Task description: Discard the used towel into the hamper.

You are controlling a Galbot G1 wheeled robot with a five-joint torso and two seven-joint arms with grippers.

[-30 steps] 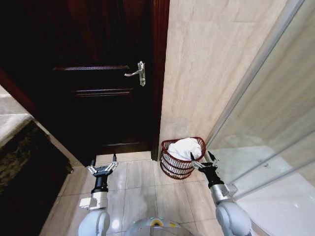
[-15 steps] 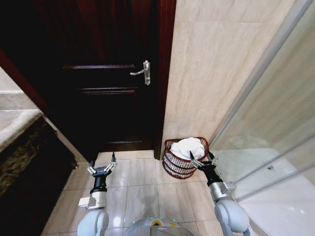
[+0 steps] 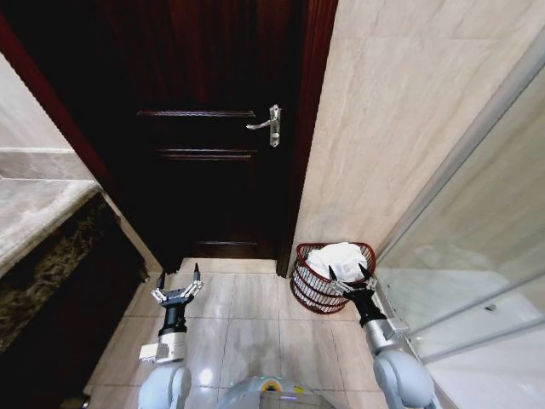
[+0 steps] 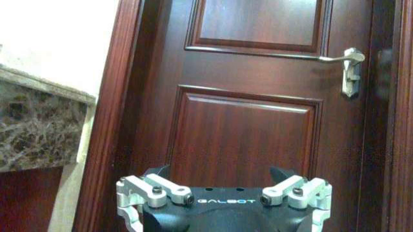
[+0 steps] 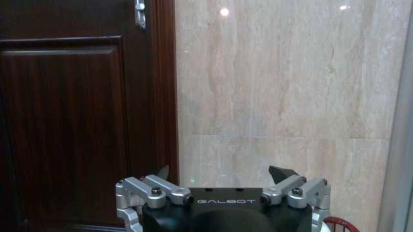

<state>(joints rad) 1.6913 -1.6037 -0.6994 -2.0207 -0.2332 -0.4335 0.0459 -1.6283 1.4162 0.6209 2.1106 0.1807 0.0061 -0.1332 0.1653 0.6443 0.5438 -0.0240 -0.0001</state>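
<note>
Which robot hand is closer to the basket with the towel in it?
The right gripper. It hangs open right at the near rim of the hamper, beside the white towel lying inside. The left gripper is open too, but over bare floor tiles by the door.

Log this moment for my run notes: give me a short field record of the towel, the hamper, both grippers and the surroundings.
towel: white towel lying inside the hamper
hamper: reddish-brown wire basket on the tiled floor, in the corner by the beige wall
left gripper: open, empty, above the floor tiles before the dark door
right gripper: open, empty, at the hamper's near rim
door handle: silver lever
</note>
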